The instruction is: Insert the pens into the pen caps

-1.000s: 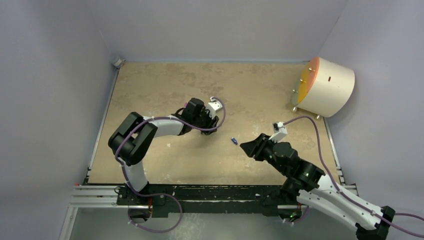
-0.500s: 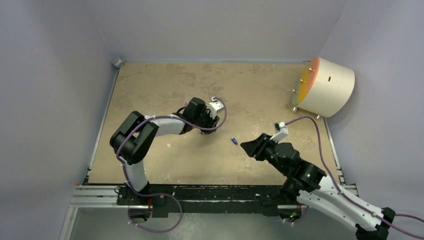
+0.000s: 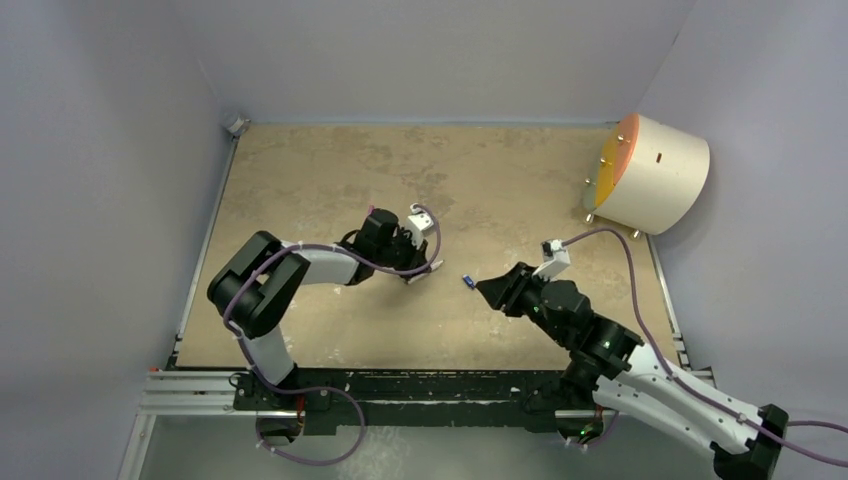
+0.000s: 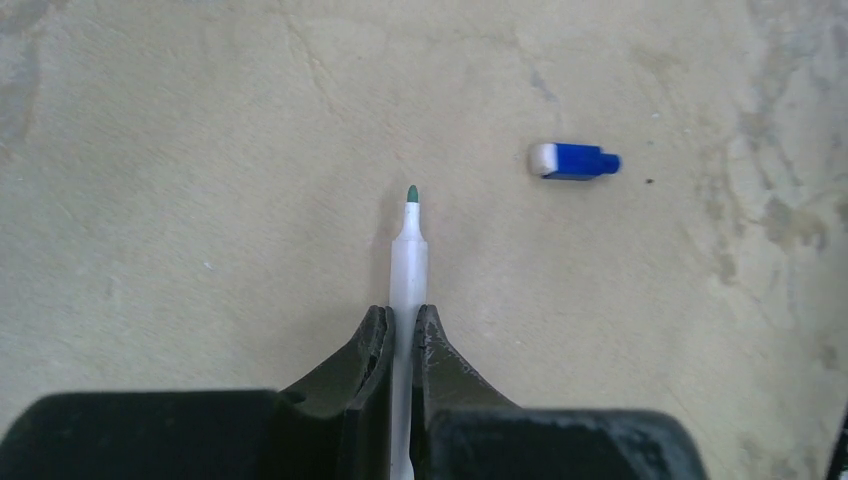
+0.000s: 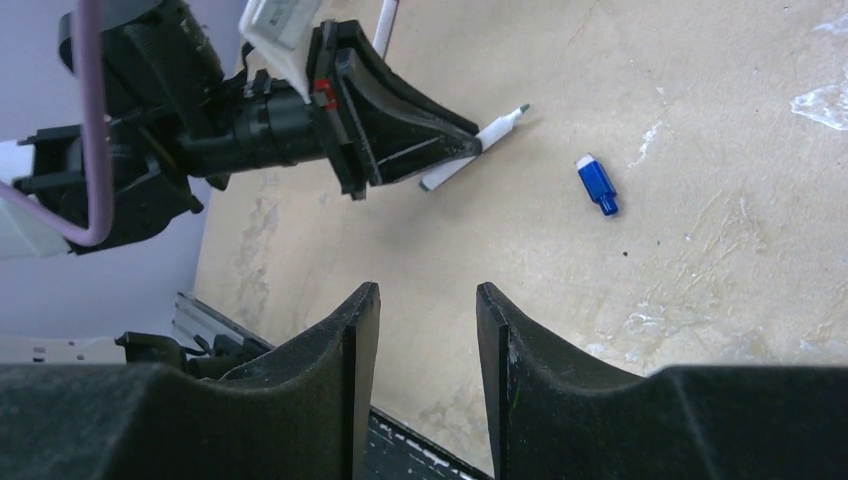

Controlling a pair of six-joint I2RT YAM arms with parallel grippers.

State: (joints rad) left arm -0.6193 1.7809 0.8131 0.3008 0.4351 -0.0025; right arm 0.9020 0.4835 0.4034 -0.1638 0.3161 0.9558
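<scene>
A thin white pen [image 4: 409, 260] with a dark green tip sticks out forward from my left gripper [image 4: 402, 318], which is shut on its barrel. In the top view this gripper [image 3: 424, 268] is near the table's middle, with the pen [image 3: 434, 266] pointing right. The blue pen cap [image 3: 467, 282] [image 4: 572, 160] lies flat on the table, just right of and beyond the pen tip. My right gripper [image 3: 483, 288] [image 5: 428, 295] stands open and holds nothing, close to the right of the cap [image 5: 597, 184]. Another white stick [image 5: 386, 25] shows behind the left gripper. The other caps are out of view.
A round cream drum [image 3: 655, 172] with an orange face lies on its side at the back right corner. A small grey fitting [image 3: 236, 124] sits in the back left corner. A metal rail [image 3: 200, 385] runs along the near edge.
The left gripper has shut on the pen and shifted a little toward the near edge. The right gripper has barely moved.
</scene>
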